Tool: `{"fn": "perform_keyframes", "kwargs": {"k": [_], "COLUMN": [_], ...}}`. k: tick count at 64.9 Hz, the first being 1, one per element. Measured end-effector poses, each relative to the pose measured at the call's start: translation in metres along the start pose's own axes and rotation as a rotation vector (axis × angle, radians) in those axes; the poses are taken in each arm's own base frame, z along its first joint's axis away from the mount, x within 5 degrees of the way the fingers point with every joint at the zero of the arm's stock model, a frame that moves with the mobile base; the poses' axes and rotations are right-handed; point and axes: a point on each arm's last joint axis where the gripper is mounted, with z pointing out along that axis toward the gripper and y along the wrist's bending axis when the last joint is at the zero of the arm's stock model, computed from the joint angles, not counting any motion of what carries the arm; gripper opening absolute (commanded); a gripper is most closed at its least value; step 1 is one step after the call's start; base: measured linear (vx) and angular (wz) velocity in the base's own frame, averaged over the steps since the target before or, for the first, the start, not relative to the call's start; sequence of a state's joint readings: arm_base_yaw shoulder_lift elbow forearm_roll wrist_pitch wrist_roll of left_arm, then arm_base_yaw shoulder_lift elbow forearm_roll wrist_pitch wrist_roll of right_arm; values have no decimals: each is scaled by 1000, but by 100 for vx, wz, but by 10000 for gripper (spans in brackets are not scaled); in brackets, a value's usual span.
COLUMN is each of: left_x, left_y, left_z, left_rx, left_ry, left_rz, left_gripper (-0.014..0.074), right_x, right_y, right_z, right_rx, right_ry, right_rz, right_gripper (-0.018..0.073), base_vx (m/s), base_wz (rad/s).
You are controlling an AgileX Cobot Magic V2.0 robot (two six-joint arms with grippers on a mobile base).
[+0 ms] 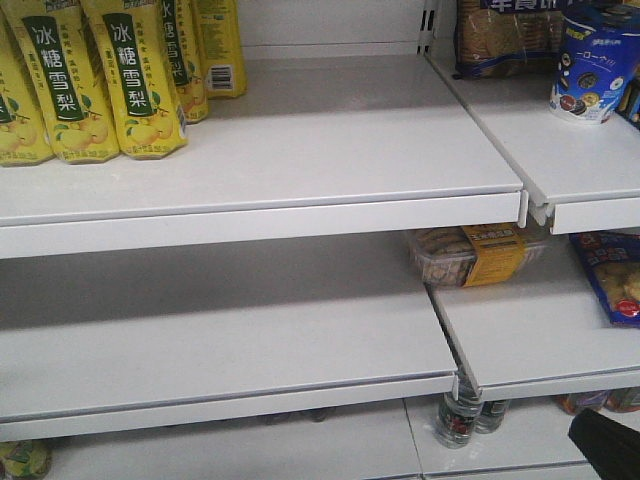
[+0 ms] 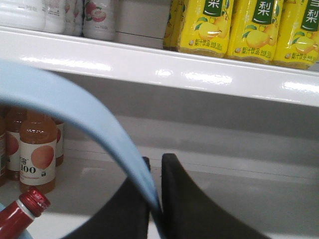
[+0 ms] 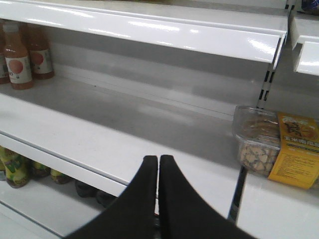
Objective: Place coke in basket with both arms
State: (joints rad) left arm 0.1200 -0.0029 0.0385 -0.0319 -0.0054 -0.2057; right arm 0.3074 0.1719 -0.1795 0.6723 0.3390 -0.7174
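Pinching the pale-blue basket handle [image 2: 84, 119] between its black jaws, the left gripper [image 2: 155, 199] faces the shelves [image 2: 199, 74]. Low and left of those jaws, the coke [image 2: 22, 214] shows its red cap and neck at the picture's corner. The right gripper [image 3: 158, 172] has its jaws pressed together on nothing, above a shelf edge, with a snack box [image 3: 274, 147] to its right.
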Motion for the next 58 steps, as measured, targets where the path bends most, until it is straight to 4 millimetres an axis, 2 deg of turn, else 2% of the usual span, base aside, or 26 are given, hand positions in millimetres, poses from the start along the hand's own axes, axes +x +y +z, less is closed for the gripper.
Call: {"fn": "perform_keyframes", "kwargs": {"k": [14,30,41,48,58], "left_x": [0,0,0,0,0], "left_y": [0,0,0,0,0], "left_z": [0,0,0,0,0], "left_rx": [0,0,0,0,0], "left_ry": [0,0,0,0,0], "left_rz": [0,0,0,0,0], "left_gripper": [-5,-5,-5,-5,-5], "right_x": [4,3,4,14,44], "right_y": [-4,-2,-4,-12,-21], "right_z": [3,3,3,6,6], "right_rx": [31,12,39,143,290], "right_ry": [58,43,51,61,33], "right_rz": [-129,-58,-80,-9,145], "right_gripper": [-5,-5,-5,-5,-5], "base_vx": [0,0,0,0,0], "base_wz": [0,0,0,0,0]}}
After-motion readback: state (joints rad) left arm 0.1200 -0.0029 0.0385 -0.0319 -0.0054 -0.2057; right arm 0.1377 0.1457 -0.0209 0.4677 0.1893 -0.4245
